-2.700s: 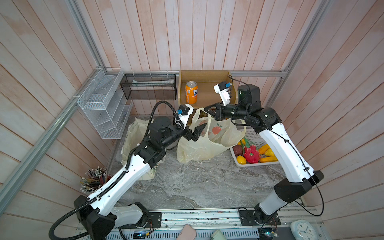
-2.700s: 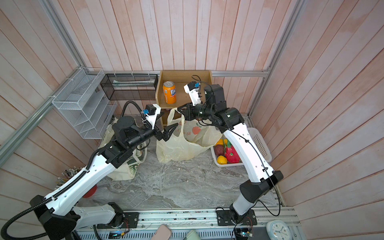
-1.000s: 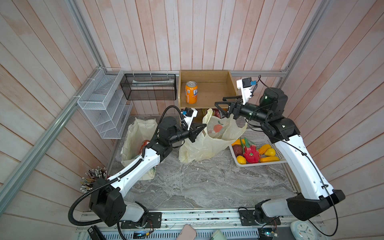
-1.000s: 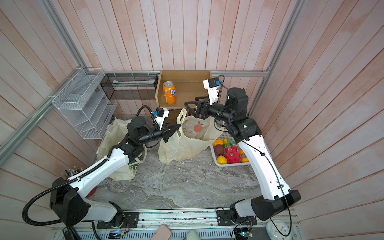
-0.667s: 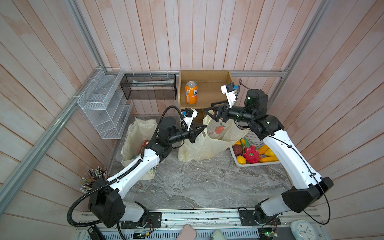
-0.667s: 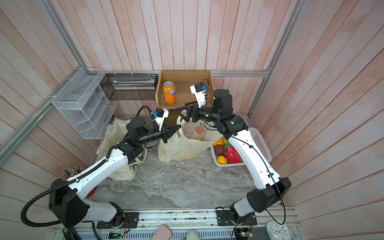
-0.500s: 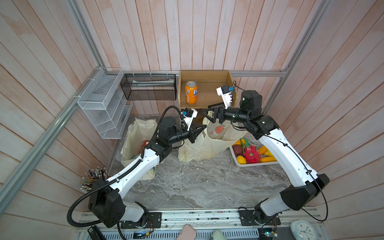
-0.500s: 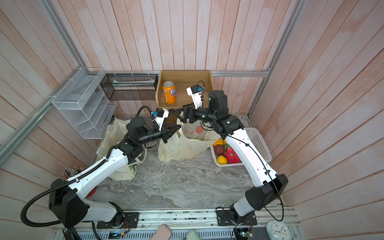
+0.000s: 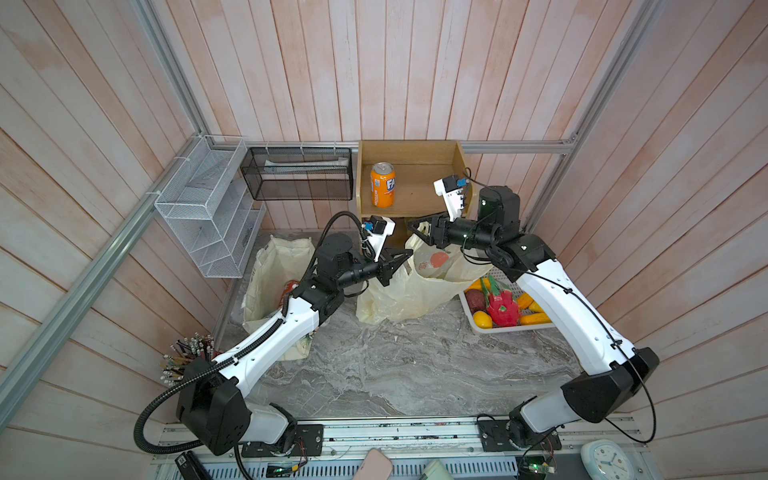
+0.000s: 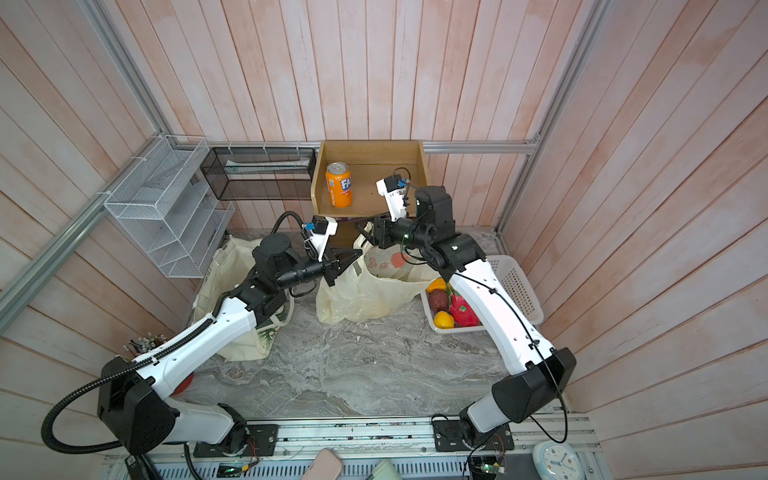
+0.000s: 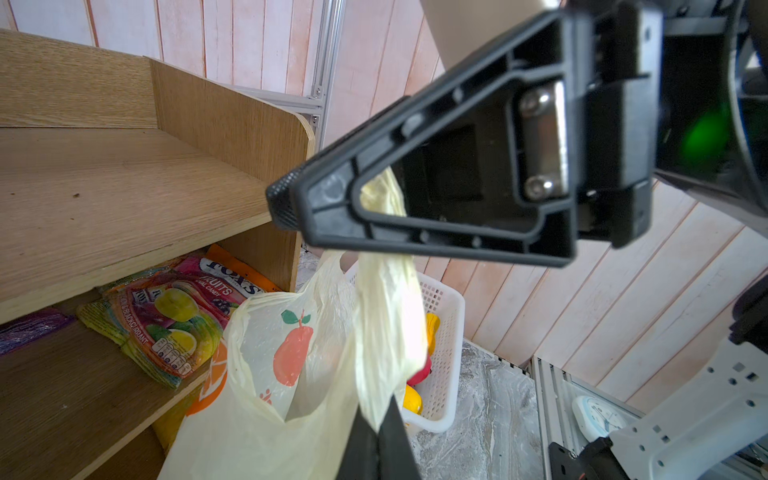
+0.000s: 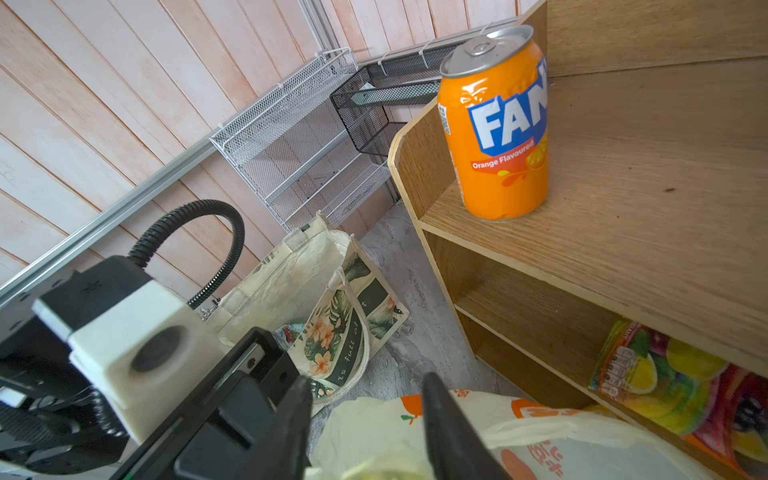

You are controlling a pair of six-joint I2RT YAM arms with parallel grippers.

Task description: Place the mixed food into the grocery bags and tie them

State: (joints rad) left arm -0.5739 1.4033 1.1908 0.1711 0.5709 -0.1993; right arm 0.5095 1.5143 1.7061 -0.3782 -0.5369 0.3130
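Where the marble table (image 9: 395,365) meets the wooden shelf (image 9: 415,195), the plastic bag (image 9: 415,291) sits between the canvas tote (image 9: 274,266) and the white basket (image 9: 515,330). Its length runs from the slumped bottom up to the handles by the shelf.

One handle (image 11: 386,316) stretches as a narrow strip from the left gripper (image 11: 376,440), clenched on it, into the right gripper (image 11: 282,203) (grasping or only around it, I cannot tell).

The orange can (image 12: 498,137) reads "FAN", "Orange Flavoured". The candy packet (image 11: 174,316) reads "FOX'S FRUITS", and the tote "is full of".
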